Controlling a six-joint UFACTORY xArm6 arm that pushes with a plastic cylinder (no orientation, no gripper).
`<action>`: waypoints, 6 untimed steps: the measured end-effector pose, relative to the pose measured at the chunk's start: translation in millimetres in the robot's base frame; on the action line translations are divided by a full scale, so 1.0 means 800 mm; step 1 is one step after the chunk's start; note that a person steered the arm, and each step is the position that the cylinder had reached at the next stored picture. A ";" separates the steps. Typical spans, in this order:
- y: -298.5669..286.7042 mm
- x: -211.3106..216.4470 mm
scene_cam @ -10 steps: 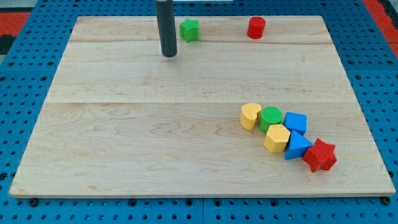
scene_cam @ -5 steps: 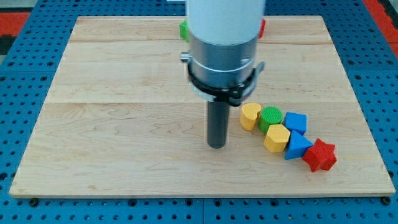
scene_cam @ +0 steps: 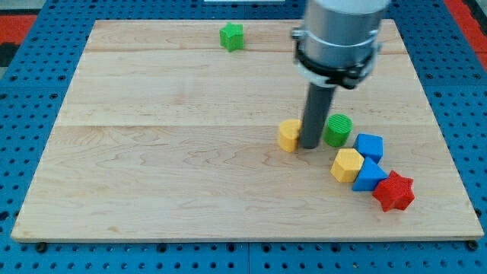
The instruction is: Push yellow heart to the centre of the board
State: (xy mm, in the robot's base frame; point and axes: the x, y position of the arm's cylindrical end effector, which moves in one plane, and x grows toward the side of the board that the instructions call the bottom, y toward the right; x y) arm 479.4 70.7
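The yellow heart (scene_cam: 288, 135) lies on the wooden board (scene_cam: 152, 152), right of the board's middle. My tip (scene_cam: 310, 145) stands against the heart's right side, between it and the green round block (scene_cam: 336, 130). The rod and the arm's grey body rise toward the view's top.
A blue block (scene_cam: 369, 147), a yellow hexagonal block (scene_cam: 347, 164), a blue triangular block (scene_cam: 367, 176) and a red star (scene_cam: 393, 191) cluster at the lower right. A green block (scene_cam: 231, 36) sits near the top edge. The arm hides the red block at the top.
My tip has moved from left of the cluster to between the yellow heart and the green round block. The heart has slid left and slightly up; the other cluster blocks have shifted slightly right.
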 end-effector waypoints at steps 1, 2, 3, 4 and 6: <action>-0.075 0.004; -0.111 -0.029; -0.086 -0.066; -0.038 -0.062; -0.042 -0.093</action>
